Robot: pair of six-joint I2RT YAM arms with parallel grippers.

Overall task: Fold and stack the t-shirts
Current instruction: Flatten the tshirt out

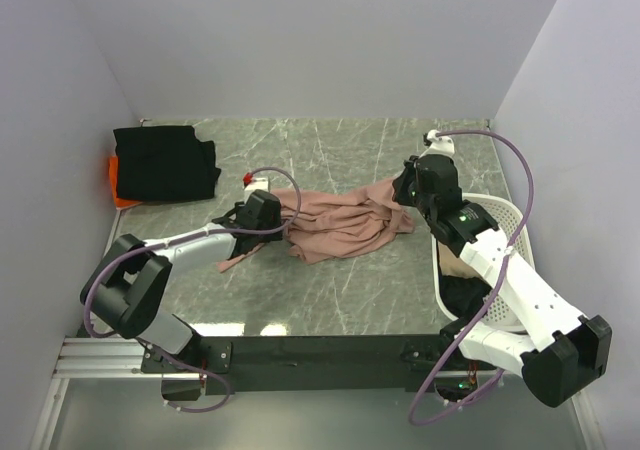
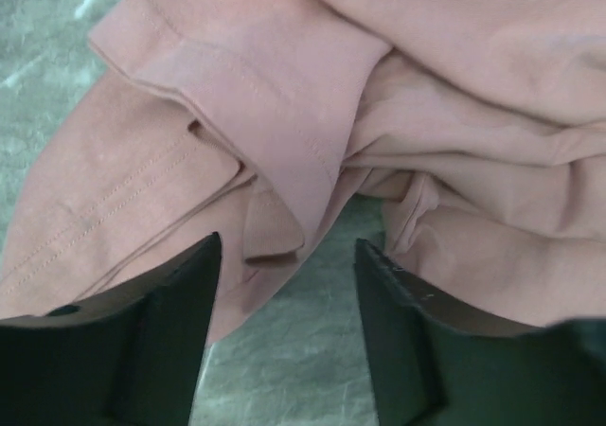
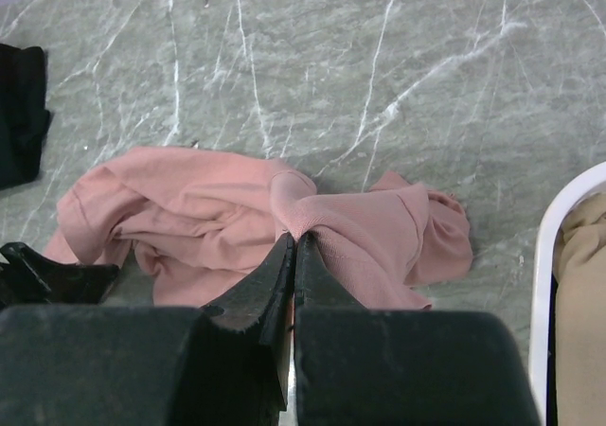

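- the right end effector (image 3: 293, 254) pinches a fold of the crumpled dusty-pink cloth t-shirt (image 3: 189, 199).
- the left end effector (image 2: 289, 244) is spread over its sleeve hem.

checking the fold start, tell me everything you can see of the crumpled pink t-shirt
The dusty-pink soft-cloth t-shirt lies crumpled, unfolded, on the grey marbled table, stitched hems showing. The right gripper is shut on a raised fold; the open left gripper straddles a hemmed edge at its left end.
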